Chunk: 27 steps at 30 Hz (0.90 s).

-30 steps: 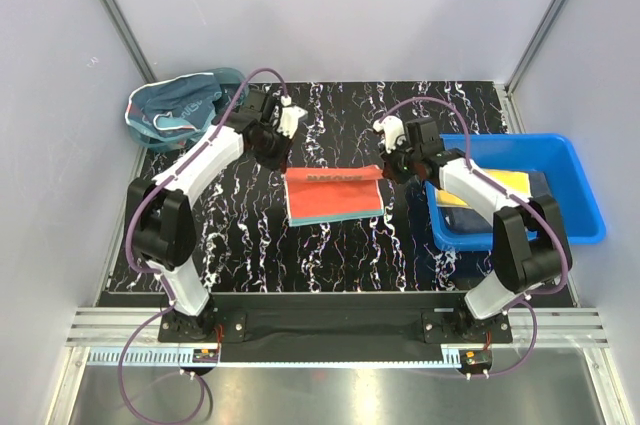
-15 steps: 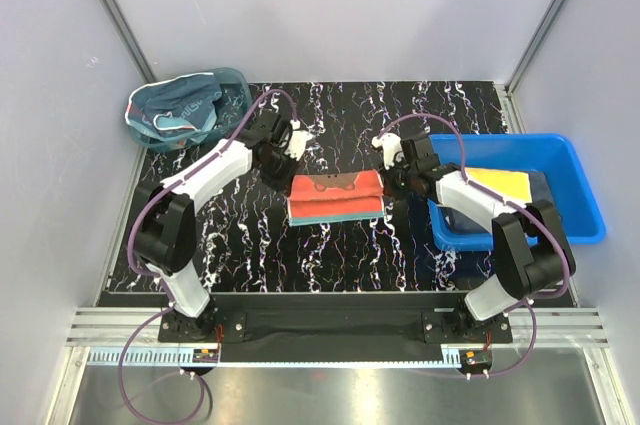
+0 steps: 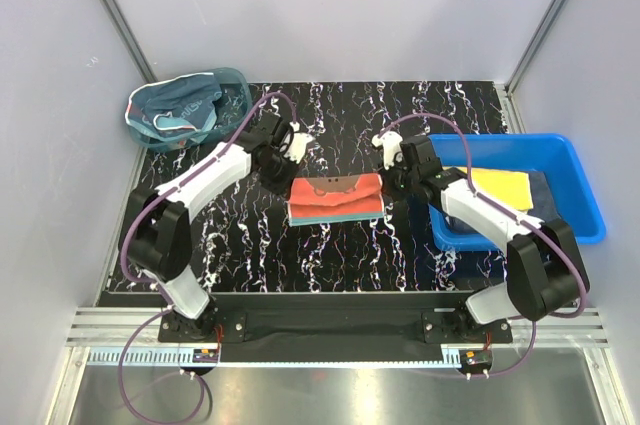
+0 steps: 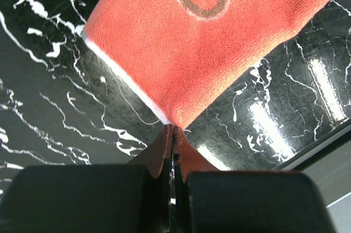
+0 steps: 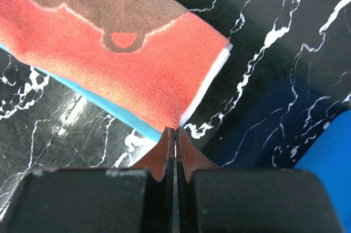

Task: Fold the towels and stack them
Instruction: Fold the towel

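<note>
- The left tool has sunk lower and both have moved toward the near side since a second ago. The red towel [image 3: 335,188] now shows its brown bear print face up, where only a thin dark strip showed at its far edge.
- Mid-table, the red towel is held partly raised over a teal towel [image 3: 338,215], whose edge peeps out along the near side. Stacking here keeps the pile within reach of both arms.
- The left tool [image 4: 173,130] is pinched tight on the red towel's near left corner, jaws closed with cloth between them.
- The right tool [image 5: 174,131] grips the near right corner the same way. Holding both corners at once likely keeps that edge taut and square as the fold is laid.
- The fold's near edge is still held up above the table, and letting go should come next.
- By the right edge, the bin [image 3: 590,217] holds a yellow towel [image 3: 500,185] beside a grey towel [image 3: 545,183]. Whether they are finished or waiting I cannot tell.
- At the far left corner sits the basket [image 3: 180,110], apart from both arms.
</note>
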Each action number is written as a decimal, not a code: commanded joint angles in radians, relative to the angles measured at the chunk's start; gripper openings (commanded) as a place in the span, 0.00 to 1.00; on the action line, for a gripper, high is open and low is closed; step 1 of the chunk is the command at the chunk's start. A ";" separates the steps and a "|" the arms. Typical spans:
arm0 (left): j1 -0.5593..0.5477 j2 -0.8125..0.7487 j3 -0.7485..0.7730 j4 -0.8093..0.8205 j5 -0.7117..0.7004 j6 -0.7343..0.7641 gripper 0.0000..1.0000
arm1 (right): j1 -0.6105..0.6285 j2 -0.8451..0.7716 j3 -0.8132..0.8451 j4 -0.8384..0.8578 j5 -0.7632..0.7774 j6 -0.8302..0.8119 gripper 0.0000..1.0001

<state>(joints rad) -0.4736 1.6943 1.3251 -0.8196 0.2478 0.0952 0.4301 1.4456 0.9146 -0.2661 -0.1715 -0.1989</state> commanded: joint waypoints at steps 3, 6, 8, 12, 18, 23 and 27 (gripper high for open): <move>-0.010 -0.042 -0.047 -0.010 -0.004 -0.038 0.00 | 0.033 -0.018 -0.062 0.002 0.041 0.065 0.00; -0.011 -0.009 -0.072 0.008 0.011 -0.060 0.04 | 0.059 0.021 -0.062 -0.016 0.067 0.078 0.10; -0.016 -0.007 -0.098 0.029 0.018 -0.080 0.21 | 0.073 0.025 -0.060 -0.036 0.088 0.078 0.12; -0.019 -0.019 -0.096 0.017 -0.022 -0.081 0.31 | 0.085 0.001 -0.034 -0.077 0.115 0.102 0.29; -0.020 -0.050 -0.027 0.000 -0.085 -0.118 0.34 | 0.085 -0.039 0.027 -0.143 0.122 0.122 0.31; -0.017 0.007 -0.030 0.065 -0.116 -0.204 0.34 | 0.085 0.024 0.069 -0.073 0.029 0.193 0.26; -0.017 0.089 -0.036 0.062 -0.119 -0.345 0.35 | 0.085 0.134 0.078 -0.055 0.066 0.230 0.23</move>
<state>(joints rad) -0.4896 1.7309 1.2716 -0.7868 0.1589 -0.1188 0.5087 1.5055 0.9634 -0.3542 -0.1070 -0.0166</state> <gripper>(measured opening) 0.341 0.238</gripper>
